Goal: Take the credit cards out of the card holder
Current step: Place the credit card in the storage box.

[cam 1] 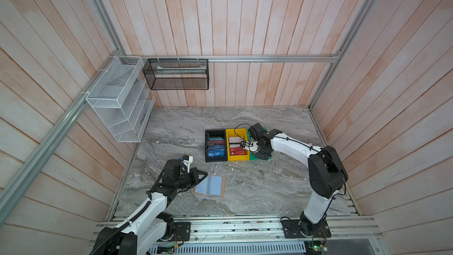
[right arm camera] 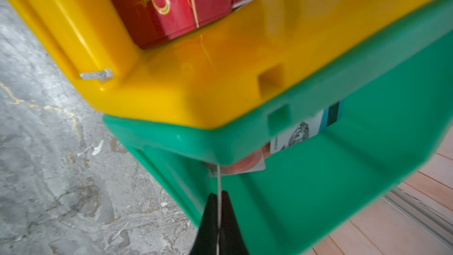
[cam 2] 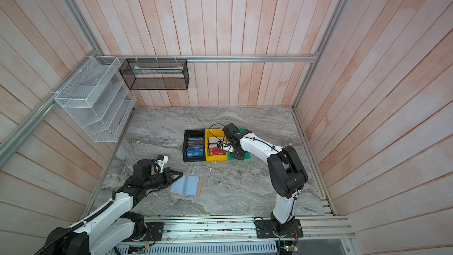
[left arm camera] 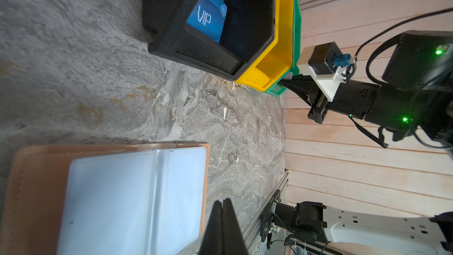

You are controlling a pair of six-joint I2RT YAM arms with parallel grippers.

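Nearest, the card holder (cam 1: 209, 185) lies open and flat on the grey marble table (cam 1: 269, 187), tan cover down, pale blue sleeves facing up, toward the left arm's side and well apart from the bins. The left gripper (cam 1: 205, 174) sits low at the holder's left far corner; the left wrist view shows its jaws pressed together with nothing between them, and whether the tips touch the holder can't be told. Further back, three bins stand in a row, touching side by side. The black bin (cam 1: 215, 159) has blue VIP cards (cam 1: 216, 153) standing in it. The yellow bin (cam 1: 237, 158) in the middle holds a red VIP card (cam 1: 238, 152), with a white card behind it. The green bin (right arm camera: 318, 192) is on the right arm's side, mostly covered by that arm in both top views. The right gripper (right arm camera: 219, 207) is down over the green bin, jaws clamped on a thin whitish card (right arm camera: 218, 182) seen edge-on, its face unreadable. Already inside the green bin, against the wall shared with the yellow bin, sit a card with an orange-red circle (right arm camera: 245, 166) and a printed card (right arm camera: 301, 131) with a dark stripe. Farthest, a white wire basket (cam 1: 115, 99) hangs on the left wall rail and a black mesh basket (cam 1: 176, 74) on the back rail.
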